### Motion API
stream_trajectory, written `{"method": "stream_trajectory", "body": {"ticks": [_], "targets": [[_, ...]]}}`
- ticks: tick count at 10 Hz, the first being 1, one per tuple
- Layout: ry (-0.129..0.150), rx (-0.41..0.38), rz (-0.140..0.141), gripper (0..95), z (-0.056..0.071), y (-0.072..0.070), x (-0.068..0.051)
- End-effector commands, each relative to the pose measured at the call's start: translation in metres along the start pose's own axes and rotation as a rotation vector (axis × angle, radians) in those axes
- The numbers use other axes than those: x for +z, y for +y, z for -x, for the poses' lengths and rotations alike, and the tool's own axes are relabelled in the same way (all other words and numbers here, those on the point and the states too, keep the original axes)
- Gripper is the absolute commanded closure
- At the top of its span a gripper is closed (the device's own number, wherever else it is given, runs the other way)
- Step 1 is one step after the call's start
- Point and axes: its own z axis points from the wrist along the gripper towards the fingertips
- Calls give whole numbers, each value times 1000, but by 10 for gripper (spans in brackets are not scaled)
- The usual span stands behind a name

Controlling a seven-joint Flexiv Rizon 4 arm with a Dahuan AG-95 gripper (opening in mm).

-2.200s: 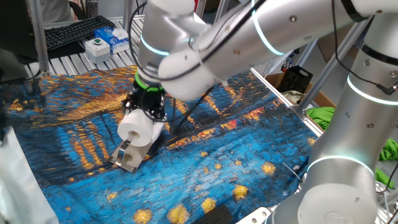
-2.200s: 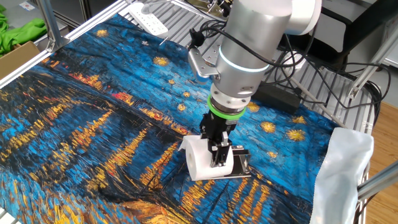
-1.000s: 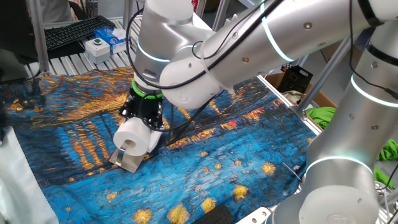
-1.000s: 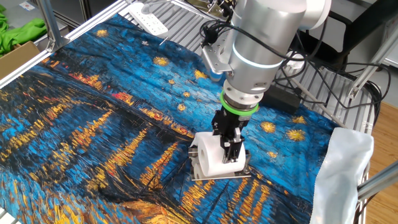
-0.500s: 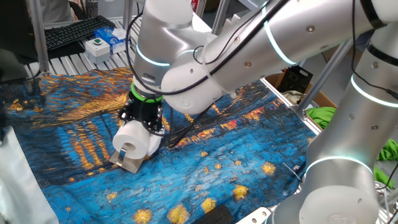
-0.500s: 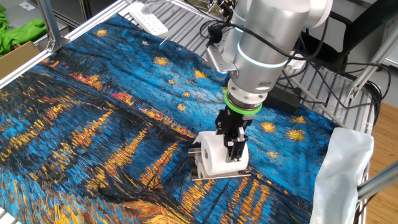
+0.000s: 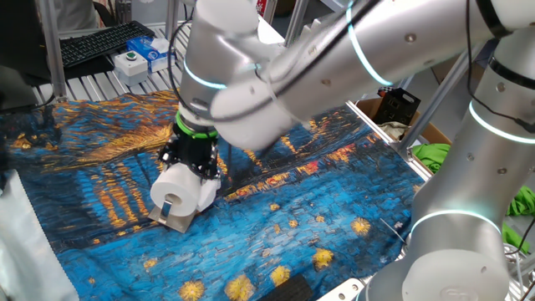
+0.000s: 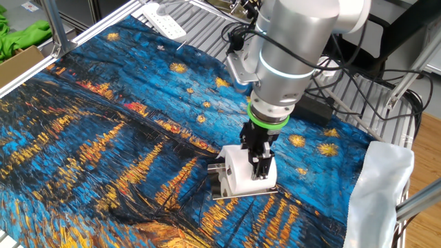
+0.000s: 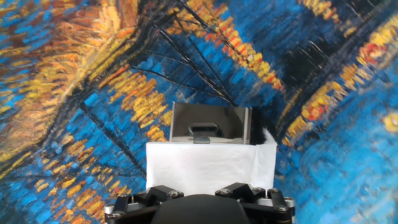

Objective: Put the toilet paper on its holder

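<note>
The white toilet paper roll [image 7: 180, 191] lies on its side in my gripper [image 7: 194, 164], which is shut on it from above. The roll sits low over the shiny metal holder [image 7: 174, 221] on the blue painted cloth, and its hollow core faces the camera. In the other fixed view the fingers [image 8: 261, 162] clamp the roll [image 8: 239, 177], with the holder's plate [image 8: 224, 195] under it and its bar end sticking out to the left. In the hand view the roll [image 9: 208, 165] covers the near part of the holder [image 9: 211, 120].
A keyboard [image 7: 104, 42] and a white-and-blue box [image 7: 140, 55] lie behind the cloth. A white power strip [image 8: 165, 17] lies at the far edge. A white cloth [image 8: 382, 182] hangs at the right. Cables run behind the arm.
The gripper has carried the roll sideways along the holder. In the last half second it has hardly moved.
</note>
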Motion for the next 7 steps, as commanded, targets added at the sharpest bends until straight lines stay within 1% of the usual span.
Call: {"method": "stream_trajectory", "body": {"ticks": [1,2,3,4,5,7], "targets": [[-1,34,-4,380,0,0,3],[-1,43,-6,380,0,0,3],[1,50,-8,190,0,0,3],[2,57,-9,190,0,0,3],[4,56,-14,0,0,0,3],[8,42,-17,0,0,0,3]]}}
